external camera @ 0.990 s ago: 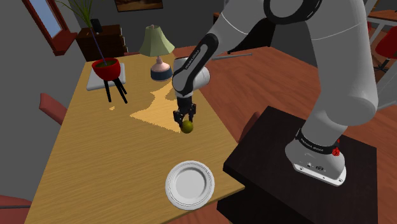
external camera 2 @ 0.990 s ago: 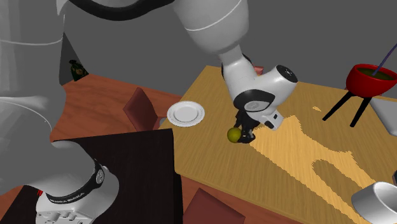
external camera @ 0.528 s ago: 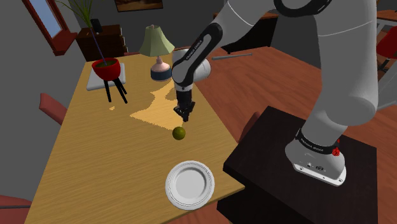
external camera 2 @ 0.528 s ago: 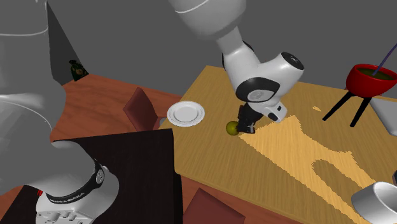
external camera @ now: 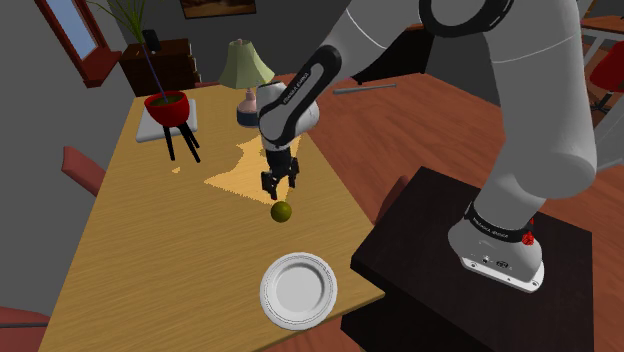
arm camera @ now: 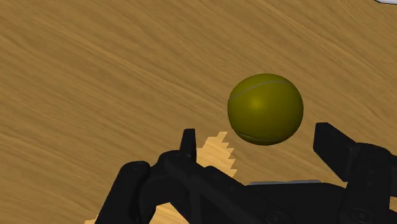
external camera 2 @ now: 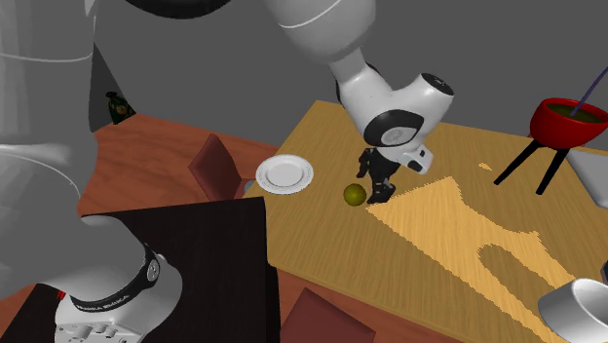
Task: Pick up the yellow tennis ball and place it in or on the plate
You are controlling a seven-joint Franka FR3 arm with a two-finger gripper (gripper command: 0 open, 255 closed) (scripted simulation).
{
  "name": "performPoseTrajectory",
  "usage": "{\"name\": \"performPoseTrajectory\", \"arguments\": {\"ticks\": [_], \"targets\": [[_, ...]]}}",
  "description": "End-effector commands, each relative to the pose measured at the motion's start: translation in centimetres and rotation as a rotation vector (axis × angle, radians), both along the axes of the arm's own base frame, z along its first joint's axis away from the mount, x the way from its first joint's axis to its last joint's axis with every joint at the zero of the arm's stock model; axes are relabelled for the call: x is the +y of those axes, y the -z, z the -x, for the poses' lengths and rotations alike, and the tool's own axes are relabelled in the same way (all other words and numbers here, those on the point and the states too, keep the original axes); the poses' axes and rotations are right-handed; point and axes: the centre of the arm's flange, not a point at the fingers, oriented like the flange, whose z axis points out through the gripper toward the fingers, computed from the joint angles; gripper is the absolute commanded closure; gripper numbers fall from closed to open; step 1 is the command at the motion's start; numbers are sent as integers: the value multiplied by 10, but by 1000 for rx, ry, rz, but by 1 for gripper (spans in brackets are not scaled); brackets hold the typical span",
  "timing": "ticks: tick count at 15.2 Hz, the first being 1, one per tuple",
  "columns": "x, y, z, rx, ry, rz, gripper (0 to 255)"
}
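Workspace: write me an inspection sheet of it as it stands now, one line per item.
Surface: wooden table, with a bright patch of light near its middle.
Job's things: yellow-green tennis ball lies on the table, apart from the white plate, which is empty.
Clutter: potted plant in a red pot on black legs; lamp with a green shade, both at the far end.
Grippers: claw open, close by the ball, not touching it.
Cables: nothing seen.
Surroundings: red-brown chair, dark cabinet, the arm's dark stand on a wooden floor.
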Motion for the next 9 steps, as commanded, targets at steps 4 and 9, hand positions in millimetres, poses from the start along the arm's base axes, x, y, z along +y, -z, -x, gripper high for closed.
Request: {"name": "performPoseTrajectory", "arguments": {"ticks": [4, 9], "targets": [[38, 29, -4, -8, -106, 23, 0], [41, 55, 1, -8, -106, 23, 0]]}}
